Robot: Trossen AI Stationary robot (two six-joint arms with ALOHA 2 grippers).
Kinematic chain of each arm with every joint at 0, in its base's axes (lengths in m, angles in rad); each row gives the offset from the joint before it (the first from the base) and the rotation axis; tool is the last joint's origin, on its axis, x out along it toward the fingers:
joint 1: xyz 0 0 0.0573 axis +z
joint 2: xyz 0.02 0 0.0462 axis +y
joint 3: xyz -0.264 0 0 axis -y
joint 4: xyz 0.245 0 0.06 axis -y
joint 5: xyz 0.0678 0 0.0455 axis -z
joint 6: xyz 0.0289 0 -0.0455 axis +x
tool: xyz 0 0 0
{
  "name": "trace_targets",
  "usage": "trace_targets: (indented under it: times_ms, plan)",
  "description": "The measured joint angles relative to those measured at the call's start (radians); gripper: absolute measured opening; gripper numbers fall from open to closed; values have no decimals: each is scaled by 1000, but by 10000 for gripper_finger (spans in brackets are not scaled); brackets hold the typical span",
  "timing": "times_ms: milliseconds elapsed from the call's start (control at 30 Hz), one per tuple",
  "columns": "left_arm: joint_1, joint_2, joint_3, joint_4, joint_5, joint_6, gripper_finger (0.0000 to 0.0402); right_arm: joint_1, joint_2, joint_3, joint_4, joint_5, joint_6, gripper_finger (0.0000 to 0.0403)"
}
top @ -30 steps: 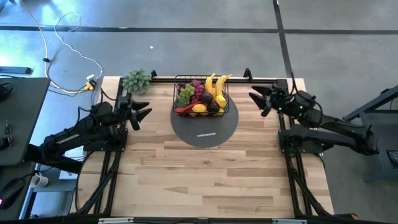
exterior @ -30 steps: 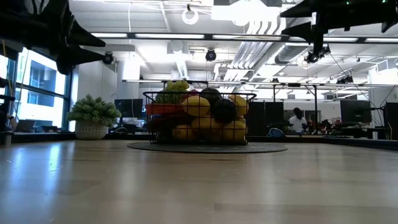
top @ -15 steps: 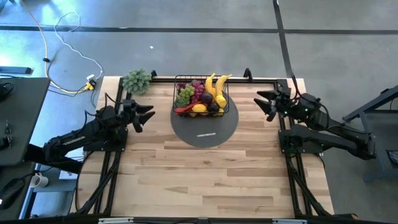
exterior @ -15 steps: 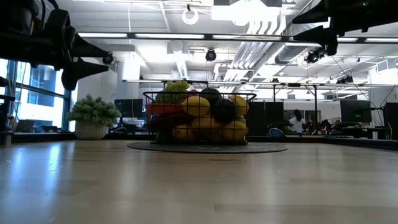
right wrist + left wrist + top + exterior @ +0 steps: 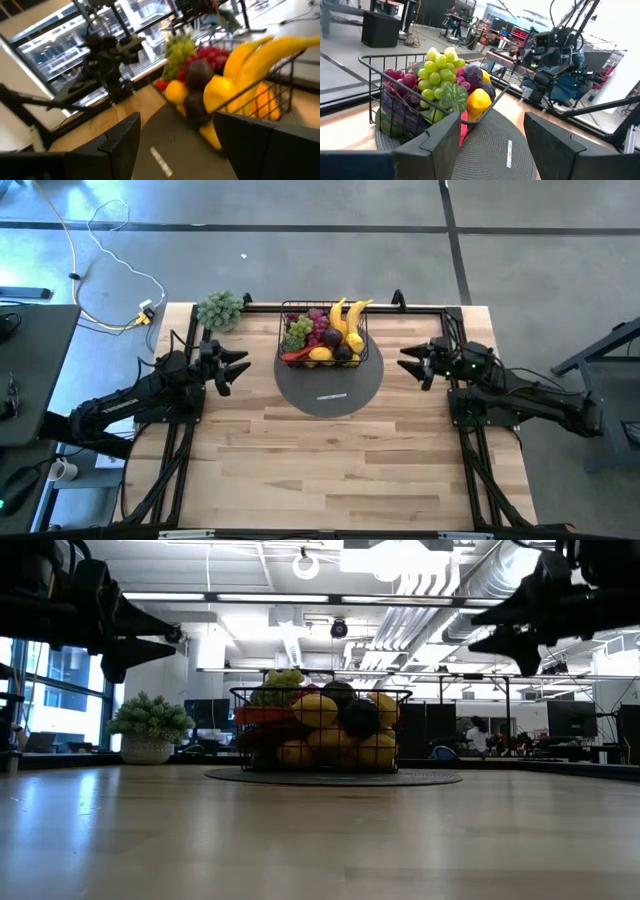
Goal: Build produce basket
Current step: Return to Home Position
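The black wire basket [image 5: 323, 332] stands on a flat grey round disc [image 5: 330, 385] at the table's far middle. It is heaped with produce: yellow bananas [image 5: 350, 313], green and red grapes [image 5: 437, 70], lemons [image 5: 220, 92] and dark plums. My left gripper [image 5: 243, 364] hangs open above the table to the basket's left and points level at it, with nothing between its fingers [image 5: 437, 142]. My right gripper [image 5: 408, 365] hangs open to the basket's right in the same way, fingers [image 5: 122, 137] apart, and also shows in the low view [image 5: 485, 630].
A pale-green leafy bunch [image 5: 220, 310] in a pot stands at the far left corner. The bare wooden tabletop [image 5: 330, 470] spreads from the disc to the near edge. A person [image 5: 478, 735] sits in the room beyond the table.
My right gripper has come down and a little toward the table's near edge, tipping to level, still open. My left gripper has sunk a little and then kept still. The basket and produce have not moved.
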Motion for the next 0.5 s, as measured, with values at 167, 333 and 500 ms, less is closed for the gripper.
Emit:
trace_targets:
  times_ms: [167,333,500]
  plan:
    - [0,0,0,0,-5,5,207,1,-38,-105,82,-53,44,234]
    - [0,0,0,0,-5,5,207,21,-97,-180,137,-78,52,234]
    - [0,0,0,-1,-5,5,207,51,-152,-186,91,-92,40,234]
